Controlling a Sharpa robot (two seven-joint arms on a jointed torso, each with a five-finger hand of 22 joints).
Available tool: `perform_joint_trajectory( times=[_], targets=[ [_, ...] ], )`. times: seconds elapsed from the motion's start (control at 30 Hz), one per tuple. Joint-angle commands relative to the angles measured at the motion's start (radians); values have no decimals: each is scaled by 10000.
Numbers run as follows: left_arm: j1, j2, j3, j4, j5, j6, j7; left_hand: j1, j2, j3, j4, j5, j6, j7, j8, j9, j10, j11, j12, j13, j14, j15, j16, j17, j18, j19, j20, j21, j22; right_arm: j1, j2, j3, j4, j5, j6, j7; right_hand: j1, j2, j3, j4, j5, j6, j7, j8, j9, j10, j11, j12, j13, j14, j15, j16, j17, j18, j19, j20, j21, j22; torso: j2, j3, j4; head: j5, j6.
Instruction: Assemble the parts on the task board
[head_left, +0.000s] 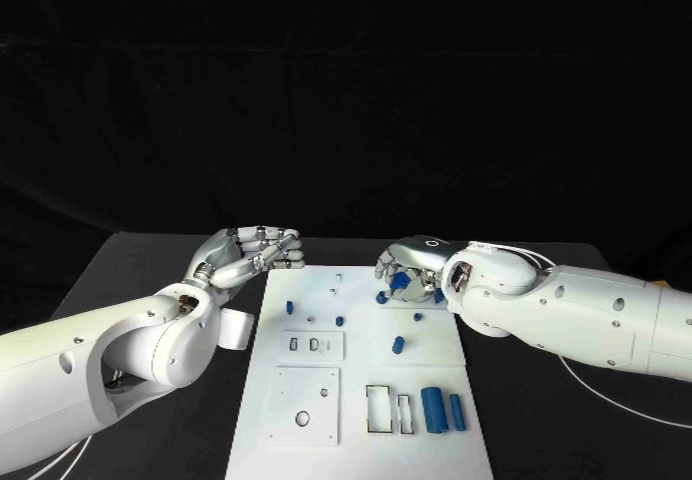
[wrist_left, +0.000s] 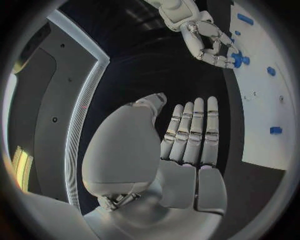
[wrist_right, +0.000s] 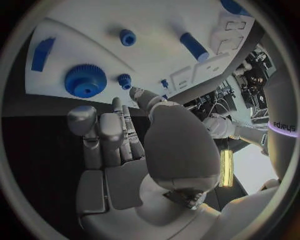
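Your right hand (wrist_right: 125, 150) hovers empty, fingers apart, just short of the task board (wrist_right: 162, 55). The blue gear (wrist_right: 85, 80) sits at its ten o'clock, a small blue peg (wrist_right: 125, 80) beside it.

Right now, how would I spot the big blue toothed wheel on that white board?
Start at the white task board in the middle of the black table, and go to its far end. There, by the right hand, lies the round blue toothed gear. It is much wider than the small blue pegs nearby.
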Motion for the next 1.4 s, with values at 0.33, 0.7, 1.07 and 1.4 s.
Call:
perform_joint_trajectory(
  times=[0.33,0.7,1.07,1.4],
  targets=[
    [21,-33,20,81,-25,285,20,-35,-49,-7,-54,-45,-57,101,-28,6,-42,45,-65,13,-54,35,-72,14,97,69,30,61,0,-40,151,-2,-99,-740,554,-319,43,-9,111,45,43,174,-43,156,96,-160,20,80,56,137,-8,508,558,-270,294,-6,554,806,101,-20,40,-49,-31],
    [26,-54,23,80,3,321,-14,-40,-31,-1,-66,-41,-59,104,-28,9,-48,48,-61,15,-66,39,-85,17,95,71,31,61,-4,-108,259,-12,-89,-829,689,-370,135,142,339,72,-5,497,-107,321,225,-96,-13,208,108,205,-21,989,1036,-364,521,-4,1058,1535,152,-12,41,-17,-52],
    [32,-77,24,120,54,348,-58,-47,-25,0,-65,-40,-61,108,-29,9,-52,50,-61,16,-66,40,-87,19,95,72,31,62,-6,-153,274,-15,-85,-824,770,-438,199,284,512,76,-105,672,-136,421,333,55,-47,317,138,193,-44,1123,1118,-394,568,-23,1231,1788,166,-9,40,18,-151],
    [49,-89,25,129,66,346,-66,-53,-4,8,-71,-38,-72,114,-35,9,-69,56,-65,15,-67,42,-93,23,94,73,31,62,-9,-166,296,-15,-123,-884,440,-607,472,783,954,-93,-715,1077,-254,751,672,445,-196,556,226,250,-160,1481,1474,-504,840,-110,1705,2541,177,-14,43,20,-188]
  ],
)
